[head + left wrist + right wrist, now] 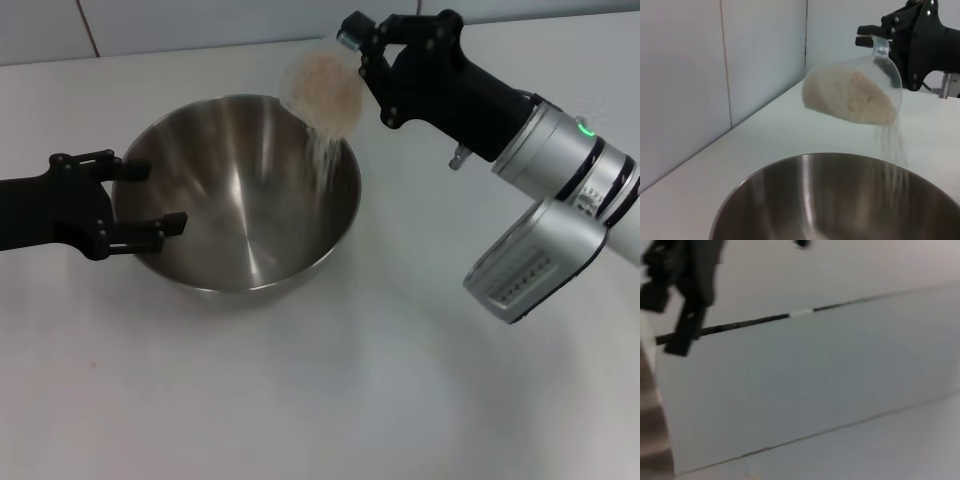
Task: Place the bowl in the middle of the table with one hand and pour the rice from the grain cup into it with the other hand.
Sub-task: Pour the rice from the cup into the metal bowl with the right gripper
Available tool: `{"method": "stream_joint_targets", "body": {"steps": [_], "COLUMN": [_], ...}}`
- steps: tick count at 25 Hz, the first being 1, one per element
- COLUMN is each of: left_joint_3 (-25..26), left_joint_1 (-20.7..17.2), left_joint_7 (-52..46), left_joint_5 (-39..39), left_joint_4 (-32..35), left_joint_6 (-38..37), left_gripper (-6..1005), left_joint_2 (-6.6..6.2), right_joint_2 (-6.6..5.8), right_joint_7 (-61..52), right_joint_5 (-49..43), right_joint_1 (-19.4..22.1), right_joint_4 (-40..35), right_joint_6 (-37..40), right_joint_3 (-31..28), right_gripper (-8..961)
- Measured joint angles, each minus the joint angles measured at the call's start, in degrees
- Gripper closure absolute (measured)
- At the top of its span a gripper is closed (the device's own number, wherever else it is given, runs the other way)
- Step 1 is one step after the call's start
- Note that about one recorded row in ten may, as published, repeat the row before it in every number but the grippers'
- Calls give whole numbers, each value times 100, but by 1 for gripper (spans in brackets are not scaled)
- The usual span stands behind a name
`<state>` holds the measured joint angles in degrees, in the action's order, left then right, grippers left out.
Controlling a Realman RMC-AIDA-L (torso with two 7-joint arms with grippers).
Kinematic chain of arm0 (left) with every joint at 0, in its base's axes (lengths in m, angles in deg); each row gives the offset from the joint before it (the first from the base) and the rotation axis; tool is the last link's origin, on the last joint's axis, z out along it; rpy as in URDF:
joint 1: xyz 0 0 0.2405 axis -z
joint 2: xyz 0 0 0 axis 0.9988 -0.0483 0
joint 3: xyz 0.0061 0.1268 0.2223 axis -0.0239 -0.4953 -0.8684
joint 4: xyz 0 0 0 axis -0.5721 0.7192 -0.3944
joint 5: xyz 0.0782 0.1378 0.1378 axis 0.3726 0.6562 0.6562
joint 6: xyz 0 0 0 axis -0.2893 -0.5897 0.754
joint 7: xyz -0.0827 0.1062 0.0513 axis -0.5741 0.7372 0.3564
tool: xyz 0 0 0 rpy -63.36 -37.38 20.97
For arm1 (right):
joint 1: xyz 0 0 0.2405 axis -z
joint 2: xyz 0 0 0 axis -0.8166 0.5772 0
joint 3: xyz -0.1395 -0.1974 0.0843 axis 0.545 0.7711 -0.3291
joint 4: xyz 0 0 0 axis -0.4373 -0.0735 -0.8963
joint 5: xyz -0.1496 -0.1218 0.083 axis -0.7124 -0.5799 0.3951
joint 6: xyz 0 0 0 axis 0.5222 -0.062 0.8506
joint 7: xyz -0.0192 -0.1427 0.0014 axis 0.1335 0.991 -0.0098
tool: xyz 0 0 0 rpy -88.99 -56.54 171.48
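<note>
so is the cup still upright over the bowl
No, the cup in the right tool is tipped, and rice streams into the bowl.

Polished stainless-steel mixing bowl (240,200), mirror-glossy inside, streaked with bright reflections. Translucent, smooth plastic grain cup (875,82), slightly cloudy. Rice (852,97), pale beige, fine and granular, dry and matt. White surface (330,400), flat, smooth, matt with faint sheen. Right hand (365,45) and left hand (150,195), matt black hard plastic or metal. Right wrist housing (560,160), satin silver-grey metal.
</note>
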<state>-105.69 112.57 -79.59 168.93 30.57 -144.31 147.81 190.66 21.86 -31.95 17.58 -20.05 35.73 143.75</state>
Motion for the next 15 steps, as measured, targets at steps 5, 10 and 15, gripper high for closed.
{"method": "stream_joint_targets", "body": {"steps": [5,10,15], "left_joint_3": [-9,-57,-61], "left_joint_1": [49,82,103], "left_joint_7": [-5,-20,-76], "left_joint_5": [32,35,39], "left_joint_4": [0,0,-1], "left_joint_6": [0,2,4], "left_gripper": [185,185,185], "left_joint_2": [10,12,10], "right_joint_2": [0,0,0], "right_joint_7": [697,875,1261], "right_joint_5": [4,7,10], "right_joint_1": [-98,-267,-404], "right_joint_4": [11,12,-27], "right_joint_6": [-55,-146,-454], "right_joint_3": [176,304,553], "right_gripper": [938,937,937]}}
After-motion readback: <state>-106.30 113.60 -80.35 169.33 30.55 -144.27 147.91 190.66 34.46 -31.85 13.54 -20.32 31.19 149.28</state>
